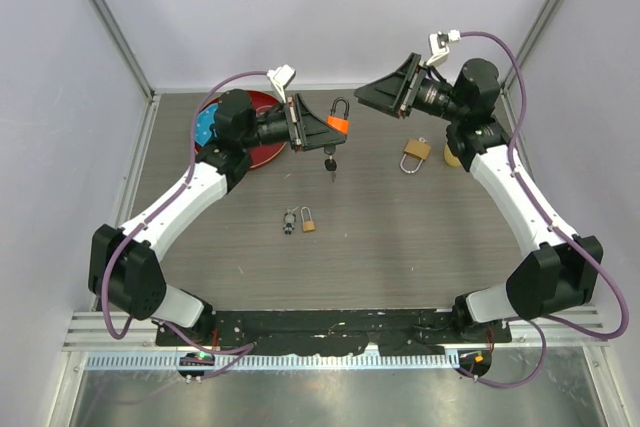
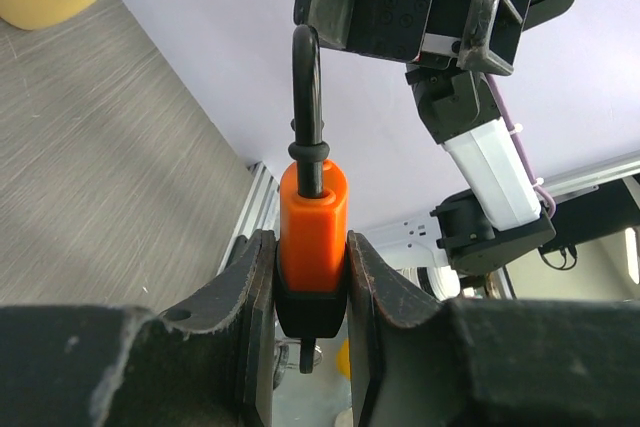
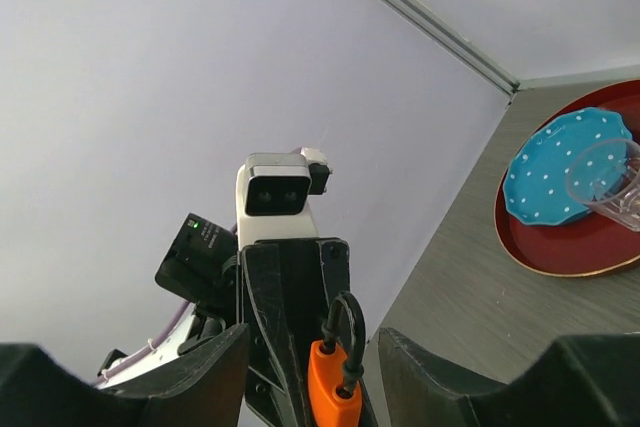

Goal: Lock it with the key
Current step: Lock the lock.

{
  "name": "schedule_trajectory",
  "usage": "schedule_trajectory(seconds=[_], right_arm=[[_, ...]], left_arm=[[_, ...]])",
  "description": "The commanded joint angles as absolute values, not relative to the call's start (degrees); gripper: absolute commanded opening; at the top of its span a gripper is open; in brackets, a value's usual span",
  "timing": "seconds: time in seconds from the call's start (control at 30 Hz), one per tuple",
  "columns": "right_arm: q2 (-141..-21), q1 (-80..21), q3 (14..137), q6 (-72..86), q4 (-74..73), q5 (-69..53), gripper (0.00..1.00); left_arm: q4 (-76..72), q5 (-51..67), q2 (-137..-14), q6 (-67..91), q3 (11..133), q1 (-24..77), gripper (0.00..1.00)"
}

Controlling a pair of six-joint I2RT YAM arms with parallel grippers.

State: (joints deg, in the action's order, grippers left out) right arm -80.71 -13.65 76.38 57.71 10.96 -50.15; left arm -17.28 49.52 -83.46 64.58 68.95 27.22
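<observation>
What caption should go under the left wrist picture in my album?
Left gripper shut on the orange padlock, its black shackle sticking out past the fingers.

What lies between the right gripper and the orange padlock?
Nothing: in the top view the stretch from the right gripper to the padlock, held by the left gripper, is bare; the right wrist view sees it unobstructed too.

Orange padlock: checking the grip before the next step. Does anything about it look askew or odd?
Nothing stands out. The orange padlock sits squarely clamped in the left claw, shackle pointing out, key in its base.
</observation>
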Motion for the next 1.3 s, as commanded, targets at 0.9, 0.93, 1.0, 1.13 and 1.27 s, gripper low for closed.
schedule_trajectory(seconds=[0.9,0.93,1.0,1.13,1.27], right_arm=[[-87.45,-18.19,83.67,57.39,14.85,-56.60,0.23],[-87.36,-18.28,83.41,57.48,14.94,-56.60,0.19],[-87.36,-18.28,82.97,57.48,15.20,-56.60,0.08],[-87.01,-18.37,82.79,57.39,14.68,-56.43,0.02],[-86.49,-18.54,81.92,56.34,14.68,-56.16,0.02]], left_arm=[[-26.01,55.46,-84.55,67.85,73.91,27.16,0.00],[-26.10,55.55,-84.64,67.94,74.09,27.16,0.00],[-26.37,55.55,-84.64,68.03,74.09,27.07,0.00],[-25.49,55.11,-84.73,67.50,74.00,27.07,0.00],[-28.55,55.02,-84.90,69.60,73.83,27.07,0.00]])
